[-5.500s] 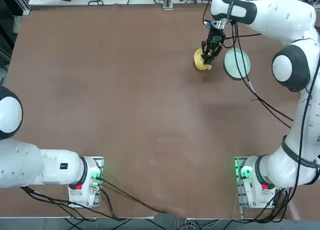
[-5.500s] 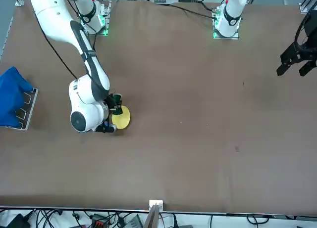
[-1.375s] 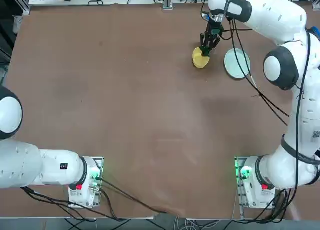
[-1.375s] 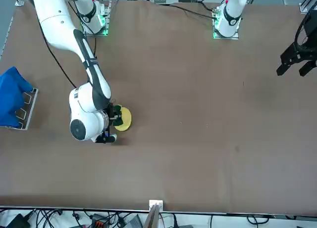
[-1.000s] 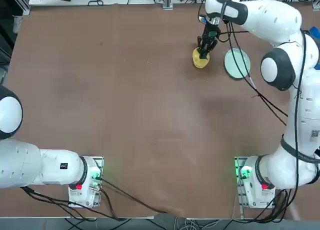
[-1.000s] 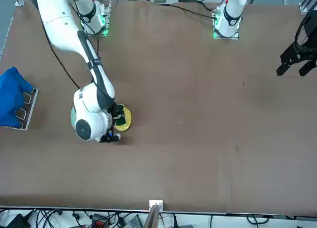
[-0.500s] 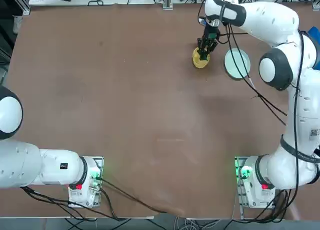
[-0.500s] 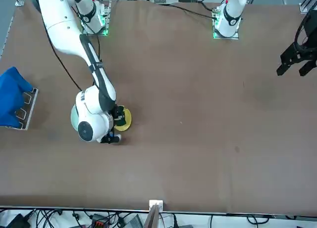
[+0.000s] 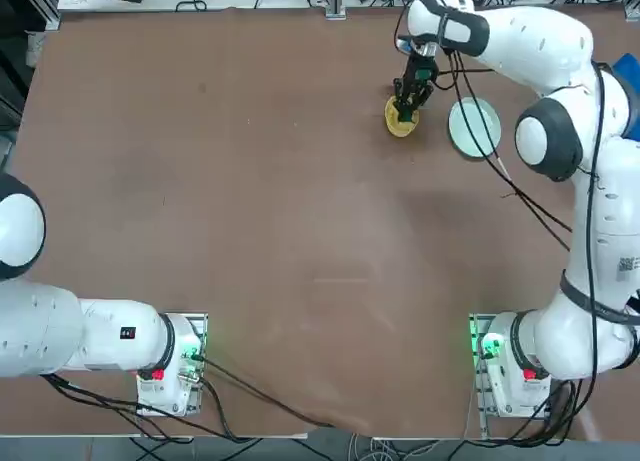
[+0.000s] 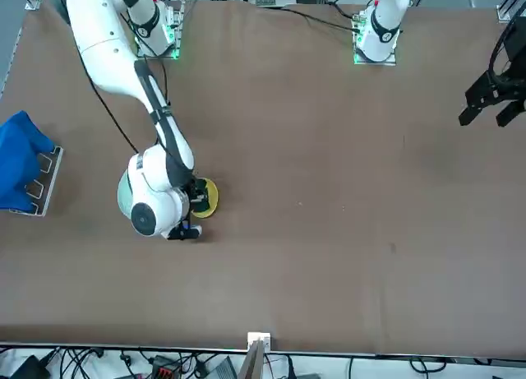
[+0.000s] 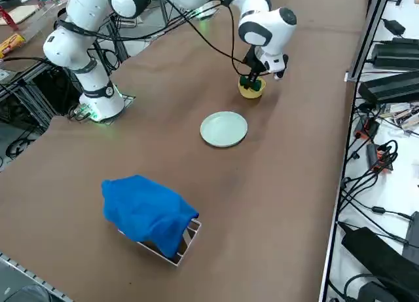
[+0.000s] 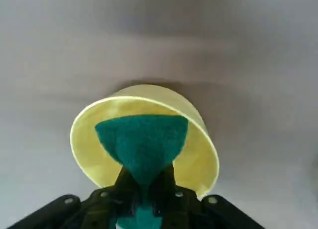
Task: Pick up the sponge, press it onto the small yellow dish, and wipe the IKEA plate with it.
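**Inspector:** State the condition of the right claw (image 12: 144, 189).

**Recorder:** Clamped narrow on the small rectangular foam sponge with the dark green top (image 12: 142, 144). In the wrist view the two black fingers (image 12: 130, 187) pinch the sponge so tightly that it flares out wide beyond the tips.

**Inspector:** Position of the claw?

**Recorder:** At the far end of the brown table (image 9: 250, 211), towards the robot's right, pointing down. In the top view the claw (image 9: 405, 109) stands directly over the small round yellow plastic dish (image 9: 400, 127).

**Inspector:** The sponge relative to the dish?

**Recorder:** It projects from the fingertips into the dish's hollow. The green face sits inside the yellow rim (image 12: 79, 139). Whether it presses on the bottom I cannot tell.

**Inspector:** Proceed rightward, from the overhead view.

**Recorder:** Just right of the claw, on the robot's right, lies the round shallow pale mint-green plate with a raised rim (image 9: 474, 127). It sits apart from the yellow dish, flat on the table, with black cables (image 9: 480, 141) from the arm crossing above it.

**Inspector:** Side camera?

**Recorder:** Same arrangement: claw (image 11: 251, 83) over the yellow dish (image 11: 251, 89), pale plate (image 11: 224, 129) near it. Well away from the claw, a crumpled blue cloth (image 11: 147, 210) lies draped over a small metal stand (image 11: 186, 240).
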{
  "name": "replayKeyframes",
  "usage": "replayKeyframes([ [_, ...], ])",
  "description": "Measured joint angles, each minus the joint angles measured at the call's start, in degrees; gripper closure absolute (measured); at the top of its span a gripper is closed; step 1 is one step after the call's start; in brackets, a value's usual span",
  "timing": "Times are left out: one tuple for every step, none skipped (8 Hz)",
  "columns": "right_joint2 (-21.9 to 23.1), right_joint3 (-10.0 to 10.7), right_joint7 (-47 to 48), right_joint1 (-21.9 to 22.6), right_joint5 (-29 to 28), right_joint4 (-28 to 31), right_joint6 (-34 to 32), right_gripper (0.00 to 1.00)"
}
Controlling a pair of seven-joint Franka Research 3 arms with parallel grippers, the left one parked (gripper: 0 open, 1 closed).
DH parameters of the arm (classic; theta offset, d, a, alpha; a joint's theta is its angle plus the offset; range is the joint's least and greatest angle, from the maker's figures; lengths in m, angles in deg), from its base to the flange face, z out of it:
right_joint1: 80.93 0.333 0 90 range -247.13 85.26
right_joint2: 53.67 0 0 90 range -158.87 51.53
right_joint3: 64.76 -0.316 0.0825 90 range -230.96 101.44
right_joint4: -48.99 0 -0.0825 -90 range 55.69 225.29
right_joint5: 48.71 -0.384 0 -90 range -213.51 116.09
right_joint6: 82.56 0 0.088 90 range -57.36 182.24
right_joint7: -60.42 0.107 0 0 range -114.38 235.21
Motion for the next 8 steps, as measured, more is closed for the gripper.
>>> replayKeyframes([
  [-0.2, 0.0, 0.0, 0.2, 0.0, 0.0, 0.4, 0.85],
  [-0.4, 0.0, 0.0, 0.3, 0.0, 0.0, 0.7, 0.85],
  [-0.5, 0.0, 0.0, 0.3, 0.0, 0.0, 0.9, 0.85],
  [-0.6, 0.1, 0.0, 0.3, 0.0, 0.0, 1.2, 0.85],
  [-0.8, 0.3, 0.0, 0.3, 0.0, 0.0, 1.4, 0.85],
  [-1.1, 0.4, 0.0, 0.4, 0.0, 0.0, 1.8, 0.85],
  [-1.4, 0.5, 0.0, 0.5, 0.0, 0.0, 2.2, 0.85],
  [-1.4, 0.5, 0.0, 0.5, 0.0, 0.0, 2.3, 0.85],
])
